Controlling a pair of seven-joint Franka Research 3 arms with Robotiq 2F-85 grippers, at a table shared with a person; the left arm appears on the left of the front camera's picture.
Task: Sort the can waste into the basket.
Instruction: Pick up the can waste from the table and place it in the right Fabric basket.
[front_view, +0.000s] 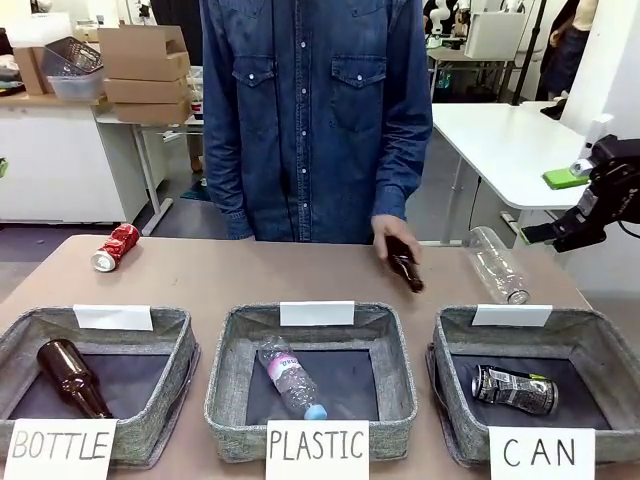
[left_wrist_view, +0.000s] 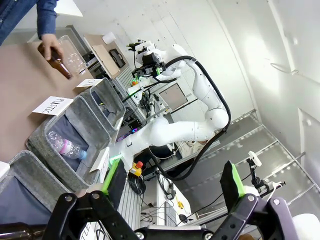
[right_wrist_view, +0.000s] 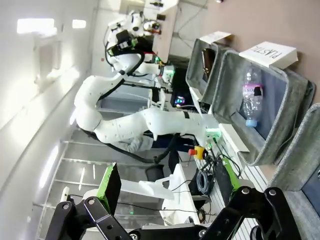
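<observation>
The brown bench (front_view: 250, 275) carries three grey bins. The black can (front_view: 514, 389) lies in the CAN basket (front_view: 608, 345), and the red can (front_view: 115, 247) sits near the far-left edge with bare bench around it. My left end effector (left_wrist_view: 170, 172) and right end effector (right_wrist_view: 169, 172) are spread wide, holding nothing. The sign hides the basket's front.

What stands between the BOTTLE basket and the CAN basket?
In the front view, the PLASTIC basket, holding one clear plastic bottle, stands between the BOTTLE basket and the CAN basket.
</observation>
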